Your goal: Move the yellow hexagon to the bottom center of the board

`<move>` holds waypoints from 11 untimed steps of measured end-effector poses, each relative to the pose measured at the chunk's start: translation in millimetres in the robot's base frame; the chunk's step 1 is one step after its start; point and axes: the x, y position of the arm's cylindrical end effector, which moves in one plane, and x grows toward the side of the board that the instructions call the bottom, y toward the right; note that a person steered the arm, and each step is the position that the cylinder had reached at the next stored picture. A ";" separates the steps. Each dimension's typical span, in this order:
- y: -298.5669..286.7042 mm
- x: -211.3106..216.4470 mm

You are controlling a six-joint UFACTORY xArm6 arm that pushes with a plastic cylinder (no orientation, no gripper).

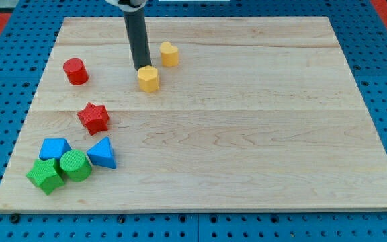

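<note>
Far left of the board (355, 195) is just clutter, not in play. My tip (142, 69) sits upper left-of-center, touching the top-left edge of the yellow hexagon (149, 78) — no jaws on this rig, bare rod holding nothing. Hexagon lies just below-right of the tip, so pushing down and a bit right twd bottom center looks lined up imo. Other yellow block (169, 54) sits just up-right, clear.

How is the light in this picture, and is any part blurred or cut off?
Camera view: even, soft light, short faint shadows under the blocks, no glare on the board; the yellow hexagon and my tip are sharp; the rod's top is cut off by the frame.
</note>
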 end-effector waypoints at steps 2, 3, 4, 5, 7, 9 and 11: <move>26.4 99.3; 50.6 103.2; 21.4 89.5; 38.9 125.6; 72.0 140.6; 106.6 161.6; 26.7 138.7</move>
